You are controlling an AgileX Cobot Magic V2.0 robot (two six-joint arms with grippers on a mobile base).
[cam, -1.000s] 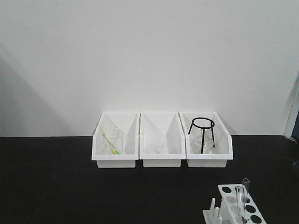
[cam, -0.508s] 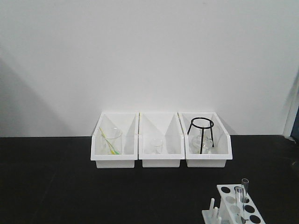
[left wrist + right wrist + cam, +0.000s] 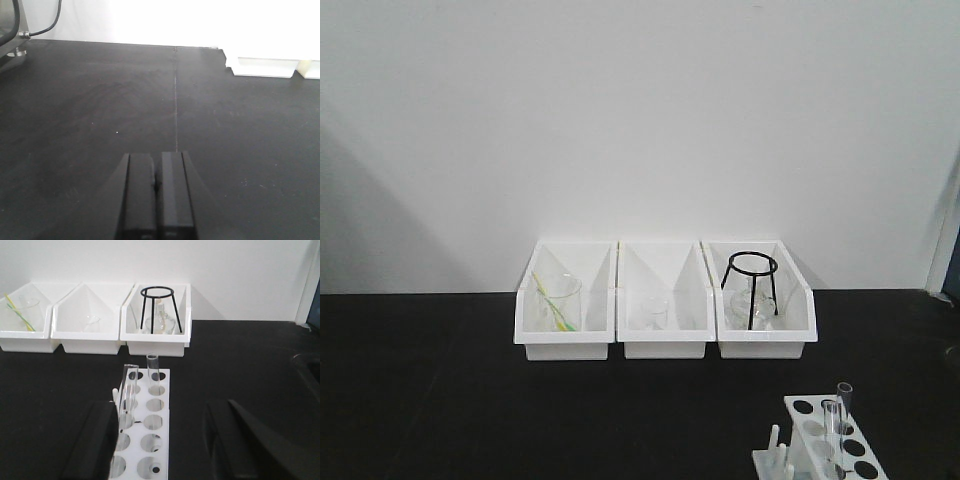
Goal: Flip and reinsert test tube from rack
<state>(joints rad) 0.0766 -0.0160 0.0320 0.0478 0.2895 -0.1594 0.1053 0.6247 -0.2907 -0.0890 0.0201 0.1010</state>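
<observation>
Black tabletop ran back to a plain white wall, where three white open-front plastic bins sat side by side. The right-hand bin held a black wire tripod stand.

The small white plastic rack with round holes stood at the near right of the table. It lay ahead of the right gripper, whose jaws were open, gripping nothing.

A slender clear glass test tube stood in the rack's left row, tilted. It was still ahead of that gripper's fingers, not yet between them. A second clear glass tube stood upright in a far hole, well beyond the fingertips.

The left gripper hovered over bare table, its jaws pressed together with nothing between them.
</observation>
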